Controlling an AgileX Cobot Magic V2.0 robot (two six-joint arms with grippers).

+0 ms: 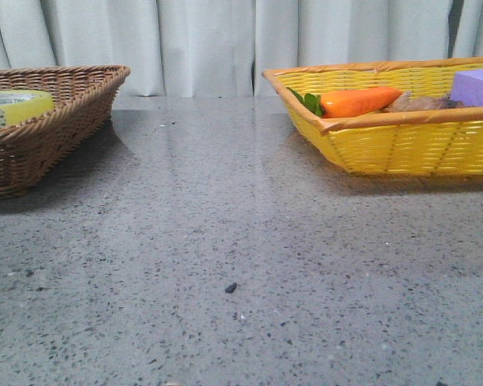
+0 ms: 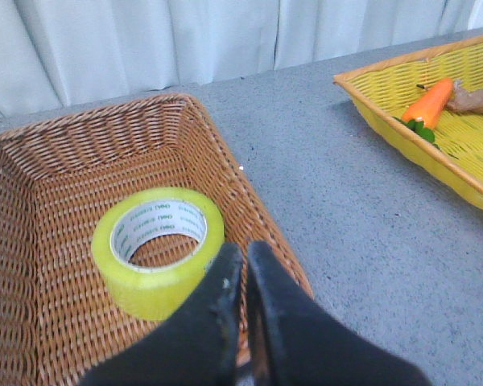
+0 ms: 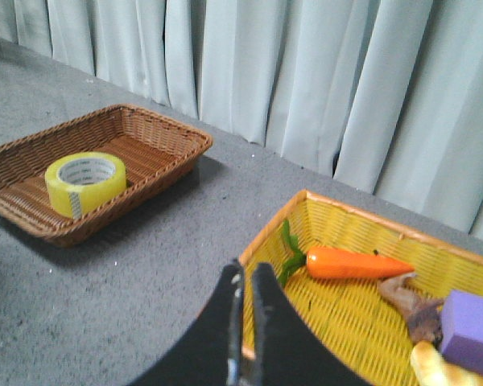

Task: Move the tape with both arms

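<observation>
The yellow tape roll (image 2: 157, 248) lies flat in the brown wicker basket (image 2: 56, 161), core opening up. It also shows in the front view (image 1: 16, 107) at the far left and in the right wrist view (image 3: 86, 183). My left gripper (image 2: 244, 256) is shut and empty, above the basket's near rim beside the tape. My right gripper (image 3: 248, 275) is shut and empty, above the corner of the yellow basket (image 3: 322, 322). Neither arm shows in the front view.
The yellow basket (image 1: 402, 145) at the right holds an orange carrot (image 1: 358, 101), a purple block (image 1: 476, 85) and a brownish item (image 3: 414, 310). The grey speckled table (image 1: 225, 257) lies between the two baskets. White curtains hang behind.
</observation>
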